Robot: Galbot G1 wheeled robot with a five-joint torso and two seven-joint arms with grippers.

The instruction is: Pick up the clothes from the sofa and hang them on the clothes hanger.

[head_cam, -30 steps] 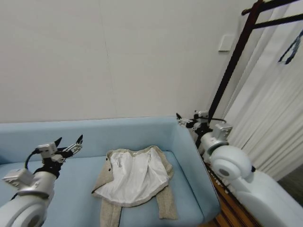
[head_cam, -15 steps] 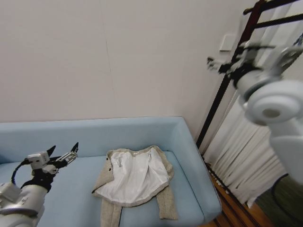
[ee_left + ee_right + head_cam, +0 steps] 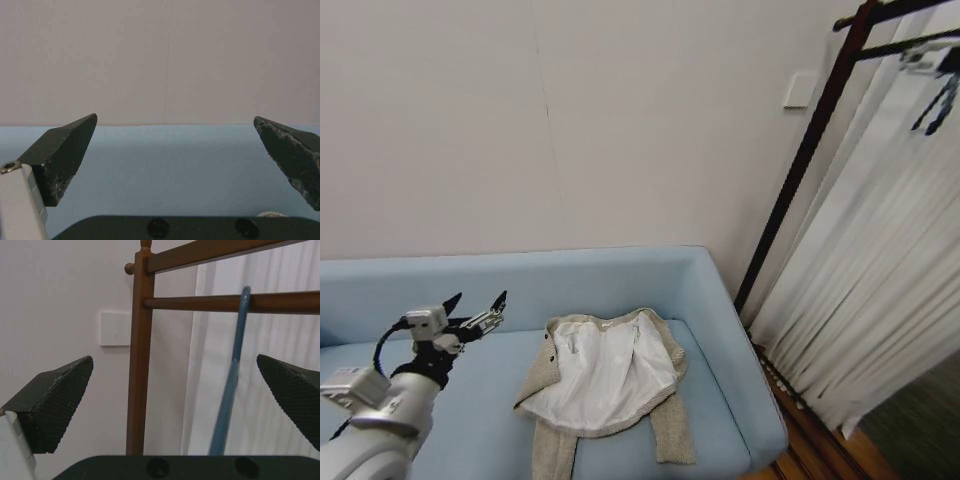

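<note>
Since the frame half a second earlier, the right arm has cleared the space in front of the dark brown wooden clothes rack (image 3: pixel 800 165) and gone up to its rails. The left gripper (image 3: pixel 478 305) has shifted slightly up and toward the right. The garment lies as it did.

1. Task item. The beige knitted jacket with white lining (image 3: pixel 605 385) lies spread open and flat on the seat of the light-blue upholstered sofa (image 3: pixel 620 275). It sits right of the seat's centre, with its sleeves trailing toward the near edge. Neither gripper touches it.

2. Left gripper. It hovers above the left part of the seat, near the jacket's left edge but apart from it. Its two black fingers (image 3: pixel 65 155) are spread wide with nothing between them. They point toward the sofa back and the pale wall (image 3: pixel 520 120).

3. Right gripper (image 3: pixel 174 358). It is raised at the rack, facing the upright post and the two horizontal rails. Its black textured fingers (image 3: pixel 55 400) are spread wide and hold nothing.

4. Rack. It stands to the right of the sofa, in front of a white pleated curtain (image 3: pixel 880 280). A blue hanger (image 3: pixel 231 385) is hooked over the lower rail and hangs down between the right gripper's fingers, farther off. A white rectangular wall plate (image 3: pixel 796 90) sits just left of the post.
</note>
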